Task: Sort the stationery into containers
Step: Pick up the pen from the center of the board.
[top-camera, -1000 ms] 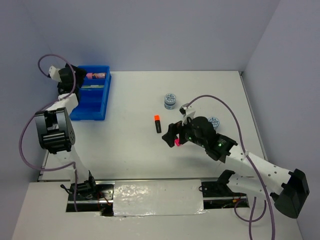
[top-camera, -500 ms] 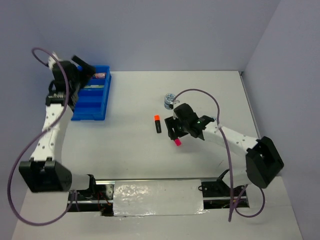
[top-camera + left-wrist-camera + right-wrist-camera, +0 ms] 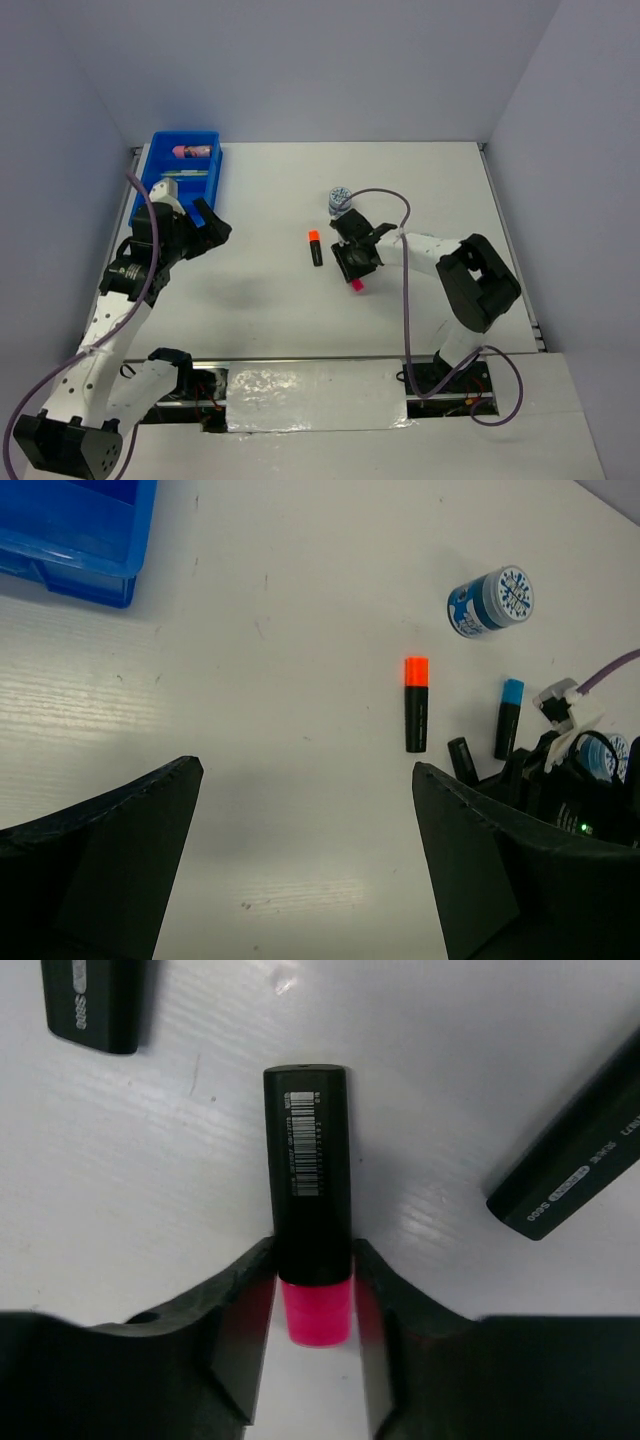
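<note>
The pink-capped black marker (image 3: 307,1180) lies on the table with my right gripper (image 3: 313,1252) shut on it, both fingers pressed to its sides just above the cap. From above, the right gripper (image 3: 352,262) covers most of it and only the pink cap (image 3: 356,285) shows. An orange-capped marker (image 3: 315,247) lies just to its left, also seen as orange-capped marker (image 3: 416,705). A blue-capped marker (image 3: 509,718) and a round tub with a patterned lid (image 3: 490,600) lie nearby. My left gripper (image 3: 305,770) hangs open over bare table, right of the blue tray (image 3: 150,185).
The tray holds a pink cylinder (image 3: 192,152) and a thin pen (image 3: 185,173). Two more black markers lie near the right gripper, one at upper left (image 3: 95,1005) and one at right (image 3: 570,1170). Walls close the table at the back and both sides.
My right gripper has lowered onto the pink-capped marker and its fingers have closed on it. My left arm has pulled back from the tray toward the table's left middle, still open.
</note>
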`<action>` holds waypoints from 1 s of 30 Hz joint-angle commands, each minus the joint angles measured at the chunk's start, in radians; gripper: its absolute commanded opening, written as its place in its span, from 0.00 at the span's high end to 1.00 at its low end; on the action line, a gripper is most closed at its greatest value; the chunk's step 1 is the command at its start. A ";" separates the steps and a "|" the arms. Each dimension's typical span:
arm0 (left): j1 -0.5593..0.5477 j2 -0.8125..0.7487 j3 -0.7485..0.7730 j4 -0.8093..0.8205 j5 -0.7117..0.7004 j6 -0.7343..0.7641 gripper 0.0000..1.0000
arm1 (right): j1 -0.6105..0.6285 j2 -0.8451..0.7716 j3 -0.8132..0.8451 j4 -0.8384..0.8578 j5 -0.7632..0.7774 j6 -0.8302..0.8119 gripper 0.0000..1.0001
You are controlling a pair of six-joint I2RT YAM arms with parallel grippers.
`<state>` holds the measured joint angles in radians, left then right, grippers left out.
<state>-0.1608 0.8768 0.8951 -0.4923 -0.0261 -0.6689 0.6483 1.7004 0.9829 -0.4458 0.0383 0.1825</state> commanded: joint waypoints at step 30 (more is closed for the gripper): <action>-0.557 0.042 -0.128 0.586 0.140 -0.307 0.12 | 0.352 -0.706 -0.158 0.383 -0.040 0.316 0.88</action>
<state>-0.6964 0.9161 0.7647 -0.0181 0.1562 -0.9501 0.9855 0.9810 0.7593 -0.0650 -0.0391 0.4915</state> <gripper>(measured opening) 0.889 0.382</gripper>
